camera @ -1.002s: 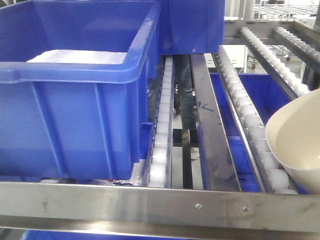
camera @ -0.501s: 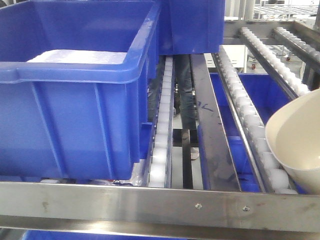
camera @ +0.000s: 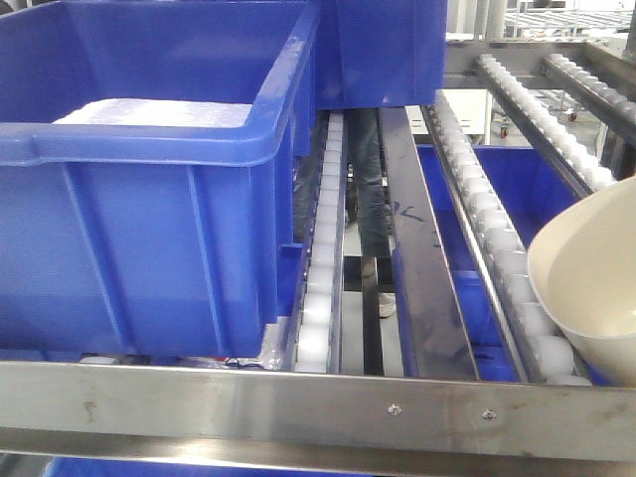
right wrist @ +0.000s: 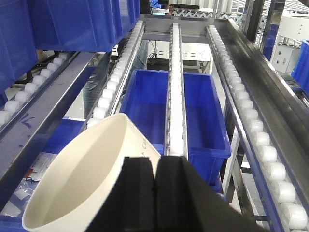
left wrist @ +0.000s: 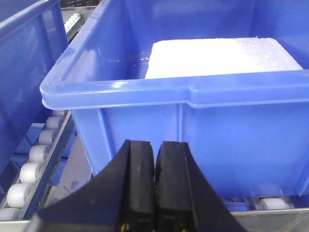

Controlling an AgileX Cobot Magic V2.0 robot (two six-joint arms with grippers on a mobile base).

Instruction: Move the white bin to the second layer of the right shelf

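Right claw [right wrist: 154,169] pinches the white bin [right wrist: 79,179] rim — left claw [left wrist: 154,159] closed, empty — bin tilted over rollers [camera: 512,268].

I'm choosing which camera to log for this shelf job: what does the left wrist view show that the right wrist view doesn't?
Only the left wrist view shows the closed left gripper in front of a blue crate holding a white foam block. Only the right wrist view shows the white bin tilted, with its rim clamped in the right gripper, and another blue crate on the level below. Both show white roller rows.
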